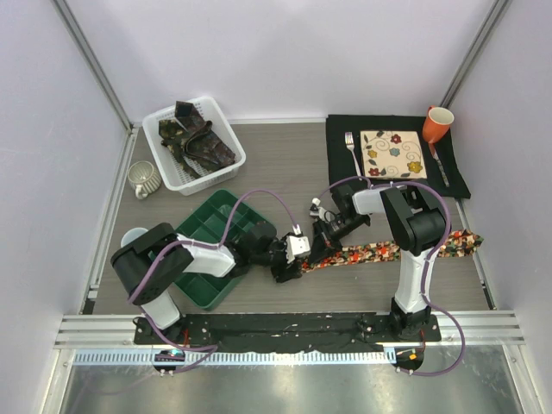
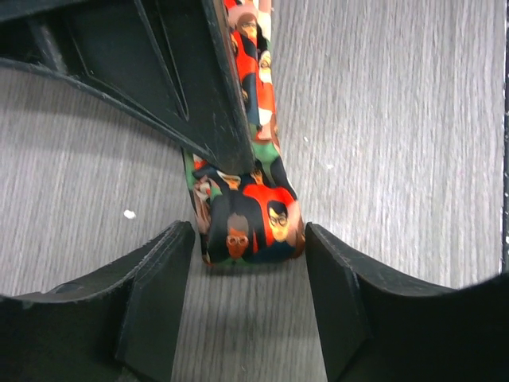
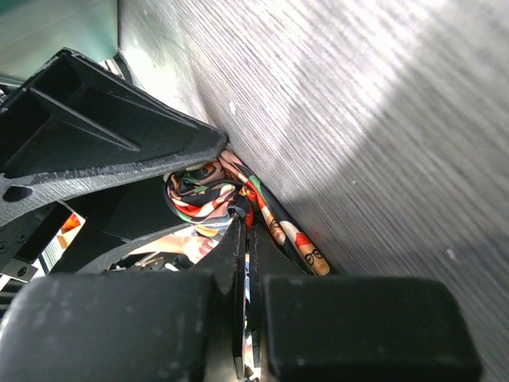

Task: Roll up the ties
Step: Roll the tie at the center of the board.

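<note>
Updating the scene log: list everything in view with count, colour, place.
printed tie: one, red-orange multicolour, mid-table, left end rolled
dark ties: several, brown and olive, in basket
basket: one, white, far left
pale mug: one, left of basket
tray: one, green, near left
placemat: one, black, far right
plate: one, cream floral, on placemat
fork, knife: one each, metallic, flanking plate
orange mug: one, placemat's far corner
left gripper: open around rolled end
right gripper: shut on printed tie

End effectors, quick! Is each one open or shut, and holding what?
Left end effector: open, straddling the end of the long red-orange multicolour printed fabric tie.
Right end effector: shut on the same tie.
</note>
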